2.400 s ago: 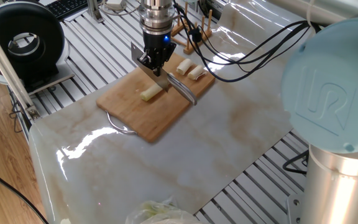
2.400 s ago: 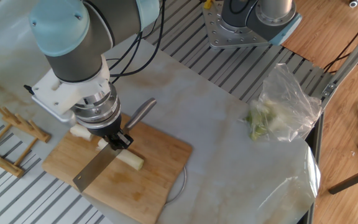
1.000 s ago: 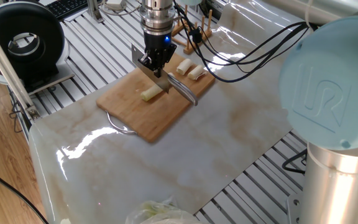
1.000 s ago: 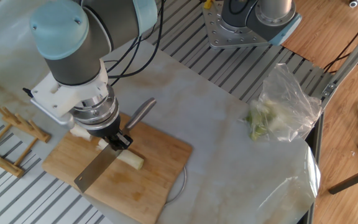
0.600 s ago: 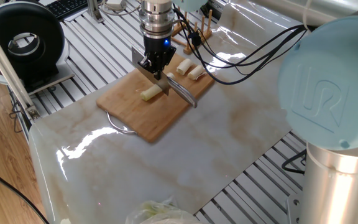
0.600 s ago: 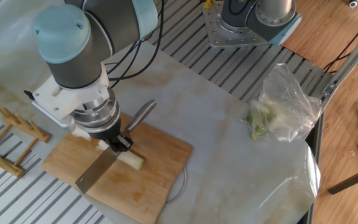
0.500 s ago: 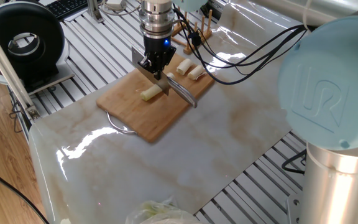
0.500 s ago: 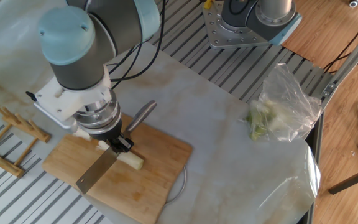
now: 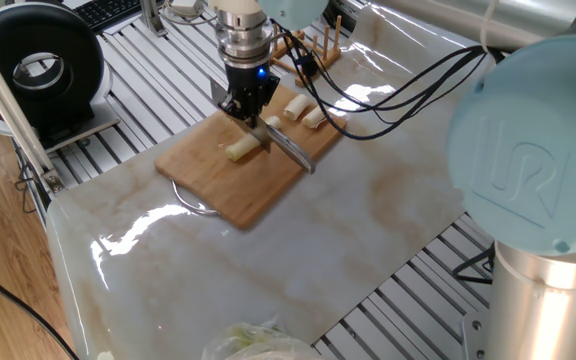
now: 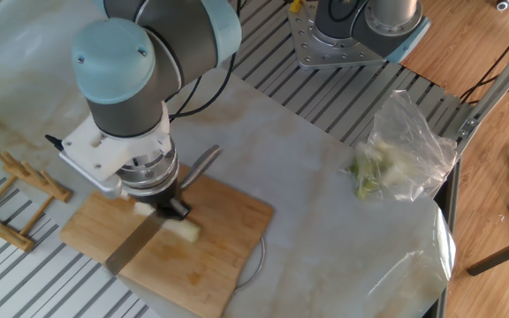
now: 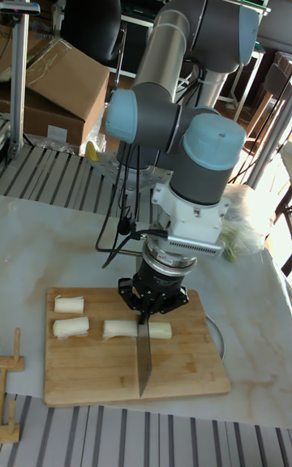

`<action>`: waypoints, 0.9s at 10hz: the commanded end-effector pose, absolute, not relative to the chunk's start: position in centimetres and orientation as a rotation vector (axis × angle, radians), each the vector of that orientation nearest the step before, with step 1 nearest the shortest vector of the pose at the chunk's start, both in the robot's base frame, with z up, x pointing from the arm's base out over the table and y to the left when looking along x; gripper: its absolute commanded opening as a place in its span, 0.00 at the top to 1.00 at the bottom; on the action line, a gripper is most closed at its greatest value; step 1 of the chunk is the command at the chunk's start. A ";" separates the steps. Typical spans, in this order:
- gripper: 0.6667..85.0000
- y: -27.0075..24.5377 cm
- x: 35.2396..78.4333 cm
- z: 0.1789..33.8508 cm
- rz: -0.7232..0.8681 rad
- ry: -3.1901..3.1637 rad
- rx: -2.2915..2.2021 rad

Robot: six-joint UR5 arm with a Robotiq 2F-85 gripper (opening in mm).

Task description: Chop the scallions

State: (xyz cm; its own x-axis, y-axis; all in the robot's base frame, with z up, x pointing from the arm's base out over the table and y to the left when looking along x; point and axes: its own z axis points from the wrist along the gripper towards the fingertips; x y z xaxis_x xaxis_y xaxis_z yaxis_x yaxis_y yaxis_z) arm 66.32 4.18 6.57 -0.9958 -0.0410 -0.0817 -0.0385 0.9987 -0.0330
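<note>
A wooden cutting board (image 9: 258, 185) (image 10: 224, 243) (image 11: 97, 378) lies on the marble sheet. My gripper (image 9: 247, 108) (image 10: 168, 208) (image 11: 151, 303) hangs low over it, shut on a knife (image 11: 143, 357). The blade (image 10: 129, 252) reaches one way and the handle (image 9: 294, 150) (image 10: 200, 162) the other. The scallions are cut into short pale chunks. One chunk (image 9: 240, 150) (image 10: 184, 230) (image 11: 161, 331) lies right beside the blade, and a second chunk (image 11: 119, 329) lies on the blade's other side. Two more chunks (image 9: 305, 112) (image 11: 70, 314) rest near the board's end.
A clear plastic bag of leafy greens (image 10: 394, 159) (image 9: 248, 342) lies off the board. A wooden rack (image 10: 14, 190) (image 9: 320, 38) stands past the board's end. A round black device (image 9: 36, 70) sits at the far left. Cables (image 9: 398, 85) trail over the marble.
The arm's wrist has swung round, and the gripper with the knife has shifted a little and sunk closer to the board. The scallion chunks have stayed put.
</note>
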 end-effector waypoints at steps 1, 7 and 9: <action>0.99 5.0 67.1 6.5 0.007 3.040 -0.079; 0.99 4.4 66.4 6.5 0.011 3.074 -0.157; 0.99 4.0 66.0 6.7 0.015 3.101 -0.192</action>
State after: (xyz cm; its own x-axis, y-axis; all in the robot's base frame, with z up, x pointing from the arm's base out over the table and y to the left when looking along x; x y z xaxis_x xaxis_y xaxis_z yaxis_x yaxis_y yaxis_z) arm 66.31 4.24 6.35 -0.9925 -0.1068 -0.0594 -0.1065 0.9943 -0.0084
